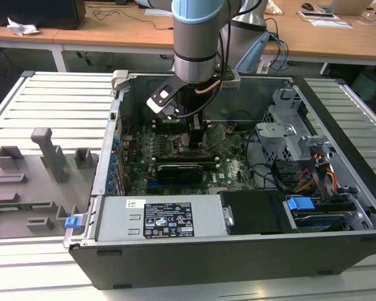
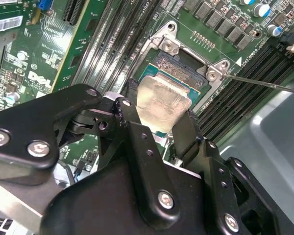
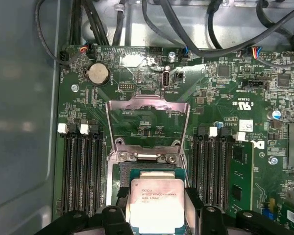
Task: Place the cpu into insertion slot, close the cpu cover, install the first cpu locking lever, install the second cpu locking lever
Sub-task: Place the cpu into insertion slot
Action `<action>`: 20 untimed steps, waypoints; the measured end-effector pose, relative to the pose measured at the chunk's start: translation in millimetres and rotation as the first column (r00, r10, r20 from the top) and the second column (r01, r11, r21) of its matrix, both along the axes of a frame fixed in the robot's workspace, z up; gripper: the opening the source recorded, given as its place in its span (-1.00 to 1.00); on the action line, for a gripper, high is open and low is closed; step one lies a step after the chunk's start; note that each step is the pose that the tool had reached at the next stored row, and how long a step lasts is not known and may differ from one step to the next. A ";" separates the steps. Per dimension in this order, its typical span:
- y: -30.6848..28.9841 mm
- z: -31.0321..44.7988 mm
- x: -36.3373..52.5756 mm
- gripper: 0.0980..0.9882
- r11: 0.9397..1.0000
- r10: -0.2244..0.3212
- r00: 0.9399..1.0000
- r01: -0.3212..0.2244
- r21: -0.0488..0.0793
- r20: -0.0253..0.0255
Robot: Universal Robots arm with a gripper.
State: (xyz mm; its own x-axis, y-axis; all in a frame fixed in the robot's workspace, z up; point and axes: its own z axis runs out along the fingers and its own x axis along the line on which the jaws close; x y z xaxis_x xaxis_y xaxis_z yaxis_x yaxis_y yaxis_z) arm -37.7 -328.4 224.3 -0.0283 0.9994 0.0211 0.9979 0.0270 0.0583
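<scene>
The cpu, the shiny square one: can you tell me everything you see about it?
The cpu is a flat square chip with a dull silver metal top, small print on it and a thin green rim. The gripper holds it, with a black finger pressed on each of two opposite edges. It is over the slot, and the cover stands open next to it. I cannot tell if it is seated yet.

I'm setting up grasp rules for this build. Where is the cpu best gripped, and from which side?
Probably by two opposite thin edges, coming down onto its flat metal top. The cpu is a thin square slab, so only its sides offer a pinch; the claw holds it that way, one finger per edge, over the insertion slot.
</scene>
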 end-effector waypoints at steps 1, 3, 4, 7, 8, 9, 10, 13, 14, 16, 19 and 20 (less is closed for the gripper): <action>0.3 -0.6 -0.1 -0.03 1.000 0.001 1.000 -0.001 0.000 0.000; 1.4 -1.8 -0.2 -0.03 1.000 0.002 1.000 -0.002 0.000 0.000; 2.5 -2.7 -0.2 -0.03 1.000 0.002 1.000 -0.002 0.000 0.000; 3.2 -4.9 -1.1 -0.03 1.000 0.002 1.000 -0.002 0.000 0.000; 3.6 -6.3 -2.2 -0.03 1.000 0.001 1.000 -0.001 0.000 0.000; 3.8 -7.2 -2.6 -0.03 1.000 -0.002 1.000 0.002 0.000 0.000; 4.1 -8.0 -2.6 -0.03 1.000 -0.006 1.000 0.006 0.001 0.000; 6.6 -12.3 -2.9 -0.03 1.000 -0.017 1.000 0.017 0.000 0.000; 7.8 -14.3 -3.0 -0.03 1.000 -0.017 1.000 0.017 0.000 0.000; 8.7 -16.4 -2.9 -0.03 1.000 -0.017 1.000 0.017 0.000 0.000; 9.1 -19.4 -2.9 -0.03 1.000 -0.017 1.000 0.017 0.000 0.000; 9.1 -20.2 -2.9 -0.03 1.000 -0.017 1.000 0.017 -0.002 0.000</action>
